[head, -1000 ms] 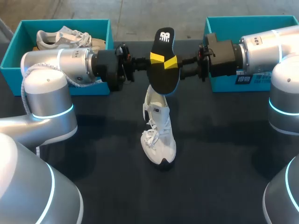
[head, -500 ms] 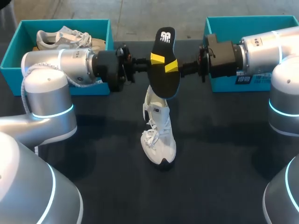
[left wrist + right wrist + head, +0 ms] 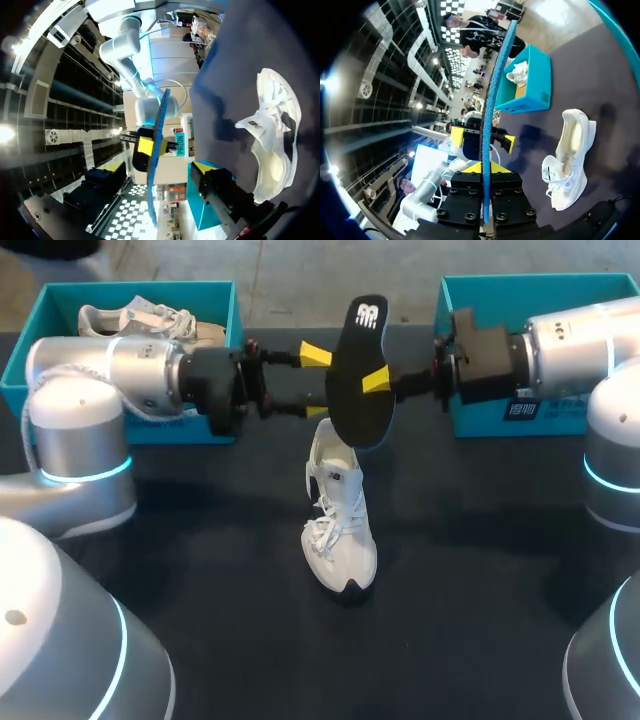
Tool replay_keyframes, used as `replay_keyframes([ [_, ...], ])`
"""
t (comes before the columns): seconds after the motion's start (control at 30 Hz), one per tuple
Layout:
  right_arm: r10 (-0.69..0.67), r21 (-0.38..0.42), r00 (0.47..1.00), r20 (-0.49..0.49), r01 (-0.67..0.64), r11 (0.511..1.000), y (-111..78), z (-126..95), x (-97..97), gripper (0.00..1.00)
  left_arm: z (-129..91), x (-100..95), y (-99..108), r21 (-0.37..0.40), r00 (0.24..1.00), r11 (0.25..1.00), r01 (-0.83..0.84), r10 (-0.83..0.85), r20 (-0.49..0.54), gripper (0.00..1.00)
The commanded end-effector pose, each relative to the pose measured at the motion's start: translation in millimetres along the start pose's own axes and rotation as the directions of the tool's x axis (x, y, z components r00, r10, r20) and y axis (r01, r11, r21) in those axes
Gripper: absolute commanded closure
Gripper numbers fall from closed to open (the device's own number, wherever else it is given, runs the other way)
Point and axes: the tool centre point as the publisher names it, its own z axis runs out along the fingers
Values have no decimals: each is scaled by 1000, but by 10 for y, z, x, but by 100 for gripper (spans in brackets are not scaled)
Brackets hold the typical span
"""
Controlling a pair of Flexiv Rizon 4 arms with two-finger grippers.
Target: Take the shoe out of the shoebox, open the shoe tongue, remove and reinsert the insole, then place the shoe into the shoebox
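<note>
One white shoe (image 3: 340, 530) stands upright on its sole on the dark surface (image 3: 200, 570), nearest the robot, in the middle between the two arms. Its toe points toward the robot, its laces lie loose, and its opening faces the far side.

Just beyond and above the shoe, one black insole (image 3: 360, 370) with a blue edge is held in the air, standing on end and tilted slightly. From above, its lower end overlaps the shoe's heel opening (whether they touch cannot be told).

There are two pincers, one on each side of the insole. The right pincer (image 3: 486, 169) comes in from the right and pinches the insole: in its own wrist view the insole runs edge-on straight between its two yellow tips, which press on it from both sides. The left pincer (image 3: 317, 383) comes in from the left with its two yellow tips spread wide apart, just beside the insole's face and gripping nothing.

Farthest away, at the back edge of the surface, sit two teal shoeboxes, both open on top. The left shoebox (image 3: 140, 286) holds a second shoe (image 3: 135, 320), also white, which makes two shoes in all. The right shoebox (image 3: 540, 280) is partly hidden behind the right arm.
</note>
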Motion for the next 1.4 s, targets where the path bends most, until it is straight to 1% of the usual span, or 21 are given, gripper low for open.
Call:
replay_keyframes([
  [0.03,-34,-27,999,10,34,999,-27,-76,15,100,-208,10,29,54,999,999,-5,6,-34,0],
  [0.17,-120,-64,993,18,121,991,17,-114,22,100,-336,57,33,86,998,996,-15,20,-63,0],
  [0.3,-223,-77,974,31,224,971,77,-117,44,100,-443,108,36,115,994,993,-30,42,-104,0],
  [0.47,-329,-57,943,47,331,942,173,-77,96,100,-530,192,42,162,979,984,-71,99,-176,0],
  [0.53,-366,-41,929,56,368,929,210,-62,117,100,-568,241,58,178,966,980,-94,133,-222,0],
  [0.6,-402,-31,914,56,404,914,245,-51,139,100,-607,272,79,199,964,976,-88,133,-228,0],
  [0.73,-462,-22,885,53,463,886,301,-38,171,100,-686,370,161,199,946,975,-95,150,-286,0],
  [0.87,-496,-37,867,36,497,867,325,-34,159,100,-720,431,229,208,929,973,-103,169,-328,0],
  [1.03,-499,-50,866,24,499,865,331,-28,149,100,-710,470,237,227,914,968,-105,184,-362,0],
  [1.4,-499,-50,866,24,499,865,331,-28,149,100,-708,473,231,228,913,968,-102,182,-366,0],
])
